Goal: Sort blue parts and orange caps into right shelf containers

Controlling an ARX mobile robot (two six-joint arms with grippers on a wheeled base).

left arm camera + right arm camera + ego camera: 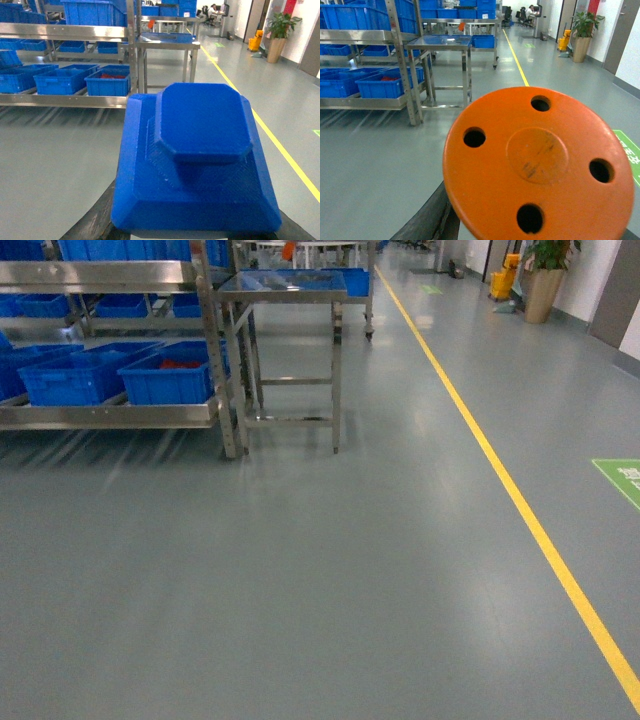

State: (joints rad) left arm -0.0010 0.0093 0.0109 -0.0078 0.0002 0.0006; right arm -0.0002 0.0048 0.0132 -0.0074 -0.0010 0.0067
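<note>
Right wrist view: we carry an orange cap (pixel 540 162), a four-holed disc filling the frame; its gripper's fingers are hidden, grip state unclear. Left wrist view: a blue part (pixel 197 160) likewise hides its gripper. Blue crates (pixel 172 372) sit on the steel shelf (pixel 110 412) far left, beside a steel table (pixel 285 295). Grey floor (pixel 330 570) lies open to the yellow line (pixel 520 505).

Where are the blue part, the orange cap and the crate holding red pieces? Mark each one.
blue part (pixel 200 120): left wrist view, its raised flat top.
orange cap (pixel 537 155): right wrist view, centre of its round face.
blue crate (pixel 165 385): head view, its front wall.
</note>
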